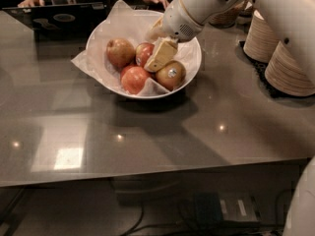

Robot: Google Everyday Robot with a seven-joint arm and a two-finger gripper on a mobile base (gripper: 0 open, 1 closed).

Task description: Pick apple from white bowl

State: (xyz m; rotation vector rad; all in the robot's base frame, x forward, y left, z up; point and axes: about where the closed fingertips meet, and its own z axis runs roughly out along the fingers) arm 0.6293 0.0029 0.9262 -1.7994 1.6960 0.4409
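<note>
The white bowl [193, 67], lined with crumpled white paper, stands on the grey table at the back middle. It holds several apples. The deep red apple [142, 53] with a pale sticker lies at the bowl's middle, partly hidden. A golden-red apple [120, 52] lies to its left, a red-orange apple [134, 78] in front, and a yellowish apple with a sticker [171, 75] at the front right. My gripper [153, 49] reaches in from the upper right, open. Its near tan finger [160, 56] rests by the deep red apple's right side, and the far finger is behind.
Stacks of pale paper bowls [288, 63] stand on a black mat at the right. A dark laptop [59, 14] and a person's hands [30, 1] are at the table's back edge. The table's front edge [147, 173] has cables below it.
</note>
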